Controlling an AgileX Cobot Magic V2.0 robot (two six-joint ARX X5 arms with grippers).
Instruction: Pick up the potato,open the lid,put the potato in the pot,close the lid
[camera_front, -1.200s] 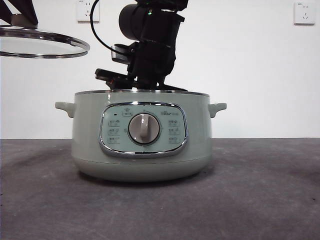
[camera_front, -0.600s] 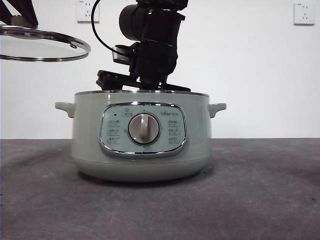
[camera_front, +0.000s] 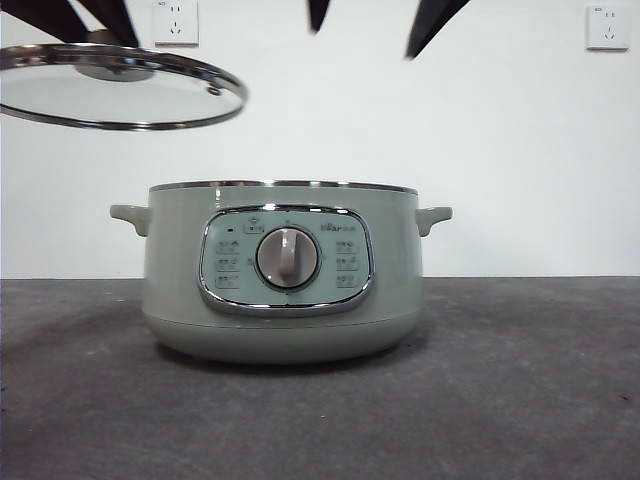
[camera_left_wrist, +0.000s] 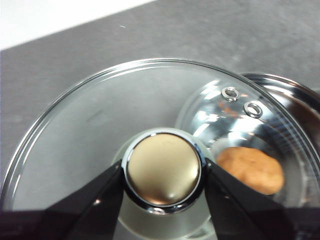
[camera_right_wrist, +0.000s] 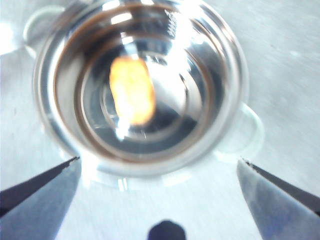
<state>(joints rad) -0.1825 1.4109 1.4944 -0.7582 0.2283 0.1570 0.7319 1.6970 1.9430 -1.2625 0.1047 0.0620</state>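
Potato (camera_right_wrist: 131, 90) lies on the shiny steel floor inside the pot (camera_front: 282, 275), loose and touched by neither gripper; the right wrist view looks straight down on it, blurred and orange, and the left wrist view catches it through the glass of the lid (camera_left_wrist: 100, 130). The left gripper (camera_left_wrist: 162, 172) pinches the lid's round metal-topped knob (camera_left_wrist: 162, 167), one black jaw pressed against each side of it, and holds the lid in the air, roughly level. In the front view the lid (camera_front: 120, 88) hangs above and to the side of the pot, its steel rim reaching over the pot's handle and the near part of its rim, well clear of the opening, so the pot stands uncovered. The right gripper (camera_right_wrist: 160, 182) hangs high over the open pot with its jaws spread wide and nothing between them; in the front view only two dark jaw tips show at the top edge (camera_front: 375, 25). The pot sits on the dark grey table (camera_front: 520, 390), its dial facing the front camera.
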